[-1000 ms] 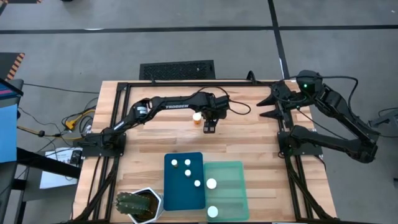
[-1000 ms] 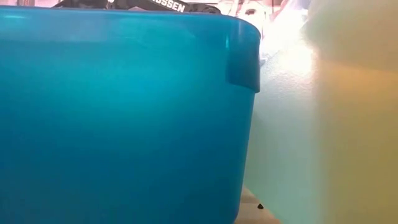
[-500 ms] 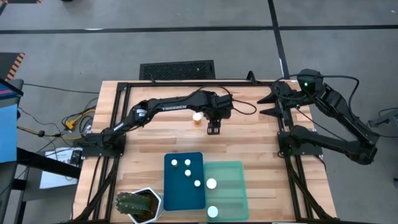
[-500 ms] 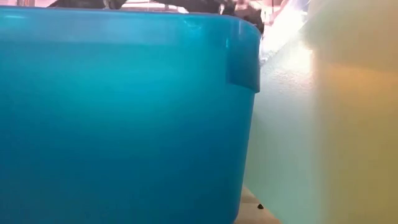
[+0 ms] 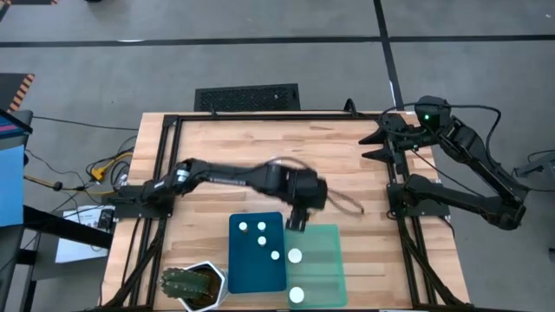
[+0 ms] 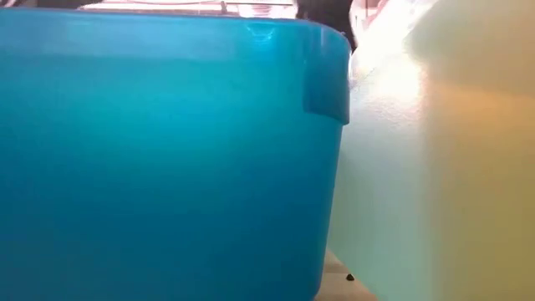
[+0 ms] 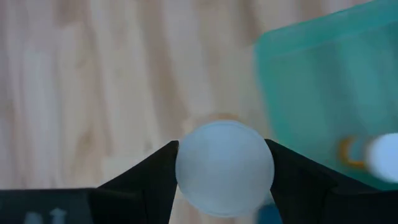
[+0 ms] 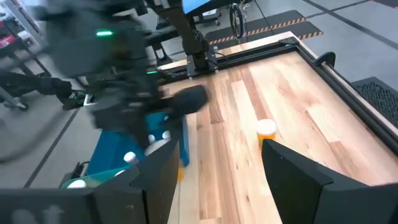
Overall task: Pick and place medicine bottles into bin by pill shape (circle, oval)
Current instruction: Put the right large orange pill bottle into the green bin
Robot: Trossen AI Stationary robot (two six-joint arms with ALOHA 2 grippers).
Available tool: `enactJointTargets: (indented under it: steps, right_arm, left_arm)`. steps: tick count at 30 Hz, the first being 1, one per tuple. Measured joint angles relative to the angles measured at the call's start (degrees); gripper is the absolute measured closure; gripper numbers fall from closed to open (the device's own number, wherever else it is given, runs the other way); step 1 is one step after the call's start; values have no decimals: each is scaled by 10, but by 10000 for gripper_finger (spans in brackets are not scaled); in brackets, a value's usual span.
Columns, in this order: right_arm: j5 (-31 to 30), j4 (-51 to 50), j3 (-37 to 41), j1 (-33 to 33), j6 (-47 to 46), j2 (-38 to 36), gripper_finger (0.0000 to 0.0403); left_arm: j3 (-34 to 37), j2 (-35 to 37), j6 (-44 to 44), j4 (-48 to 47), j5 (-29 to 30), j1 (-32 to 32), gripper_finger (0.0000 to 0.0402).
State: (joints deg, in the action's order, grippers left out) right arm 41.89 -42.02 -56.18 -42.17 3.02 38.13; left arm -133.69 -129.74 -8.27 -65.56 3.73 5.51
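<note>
The left gripper (image 7: 224, 171) is holding a medicine bottle (image 7: 224, 168) by its white cap between its jaws, just at the far edge of the mint green tray (image 5: 323, 251), presumably to sort it there. A second ago it was hovering farther back beside another bottle, which stood on the surface (image 5: 217, 139). The right gripper (image 5: 375, 146) is waiting at the far right, jaws spread wide.

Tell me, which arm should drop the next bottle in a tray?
Left. The left gripper is shut on a medicine bottle, right at the green tray's edge. The right gripper waits open and empty, off at the table's right side.
</note>
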Motion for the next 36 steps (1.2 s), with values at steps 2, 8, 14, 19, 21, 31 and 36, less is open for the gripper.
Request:
enactJointTargets:
  steps: [2,8,14,19,21,31,36]
  right_arm:
    - [0,0,0,0,-6,0,163]
    - [-2,0,0,0,-18,0,163]
    - [-2,-1,0,0,-65,1,163]
    - [-2,-3,0,0,-80,1,163]
    - [-2,-7,0,0,-82,1,163]
    - [-2,-20,0,1,-91,1,163]
    - [-2,-26,0,1,-88,1,163]
  left_arm:
    - [-1,1,-1,15,1,27,192]
    - [-1,1,-13,65,48,98,192]
    - [-1,-1,-22,99,51,147,192]
    - [9,-15,-33,123,42,173,192]
    - [16,-26,-33,119,39,179,192]
    - [16,-87,-59,155,-18,186,192]
    - [14,-100,-73,162,-37,186,192]
